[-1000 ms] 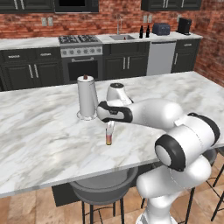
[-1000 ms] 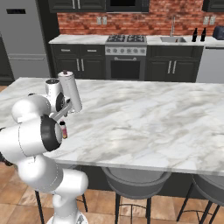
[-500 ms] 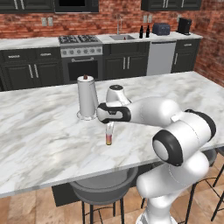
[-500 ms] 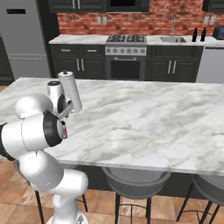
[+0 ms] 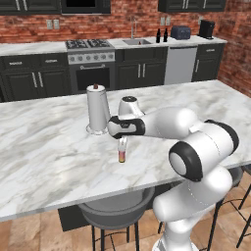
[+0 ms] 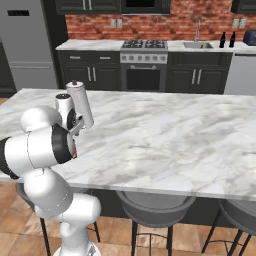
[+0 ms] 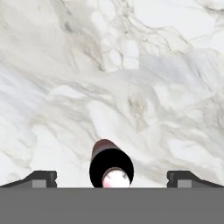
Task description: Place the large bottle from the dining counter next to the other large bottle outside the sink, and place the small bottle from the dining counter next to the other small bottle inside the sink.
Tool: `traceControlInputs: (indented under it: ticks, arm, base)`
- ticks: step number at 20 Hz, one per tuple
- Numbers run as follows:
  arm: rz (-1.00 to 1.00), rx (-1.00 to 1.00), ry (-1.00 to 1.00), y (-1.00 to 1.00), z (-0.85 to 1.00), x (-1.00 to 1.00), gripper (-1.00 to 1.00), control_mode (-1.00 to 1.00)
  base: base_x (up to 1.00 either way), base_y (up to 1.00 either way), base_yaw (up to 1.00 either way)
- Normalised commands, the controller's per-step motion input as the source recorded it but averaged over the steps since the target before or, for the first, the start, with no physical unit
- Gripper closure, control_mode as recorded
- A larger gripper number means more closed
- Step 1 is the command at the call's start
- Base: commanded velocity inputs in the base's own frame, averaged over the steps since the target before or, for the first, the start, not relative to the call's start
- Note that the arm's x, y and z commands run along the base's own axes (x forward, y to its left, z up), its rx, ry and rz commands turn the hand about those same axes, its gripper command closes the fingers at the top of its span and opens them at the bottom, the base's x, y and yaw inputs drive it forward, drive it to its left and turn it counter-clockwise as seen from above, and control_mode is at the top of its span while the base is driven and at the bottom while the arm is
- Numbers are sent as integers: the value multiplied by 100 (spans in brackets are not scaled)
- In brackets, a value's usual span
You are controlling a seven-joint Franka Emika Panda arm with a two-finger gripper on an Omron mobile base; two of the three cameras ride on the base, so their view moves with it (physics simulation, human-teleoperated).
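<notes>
A white robot arm reaches over a marble tabletop (image 5: 44, 147). Its hand (image 7: 112, 178) hangs directly above the small bottle (image 5: 121, 153), fingers spread wide on either side of the cap, gripping nothing. A paper towel roll stands upright at roughly 11 o'clock from the small one, close by.

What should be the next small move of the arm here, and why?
Probably lower a little more, then close. The end effector is open directly above the small bottle, which stands upright on the marble counter beside the paper towel roll. In the hand view its cap sits between the fingertips, not yet gripped.
</notes>
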Motion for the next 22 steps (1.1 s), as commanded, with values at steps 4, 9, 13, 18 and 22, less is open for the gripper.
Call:
traceControlInputs:
  ticks: [4, 9, 13, 18, 22]
  arm:
    - [0, 0, 0, 4, -7, 3, -100, -100]
    - [0, 0, 0, 5, -6, 1, -100, -100]
    - [0, 0, 0, 5, -6, 1, -100, -100]
    - [0, 0, 0, 2, -7, 1, -100, -100]
    - [0, 0, 0, 0, -7, 0, -100, -100]
  base:
    - [0, 0, 0]
    - [0, 0, 0]
    - [0, 0, 0]
    - [0, 0, 0]
    - [0, 0, 0]
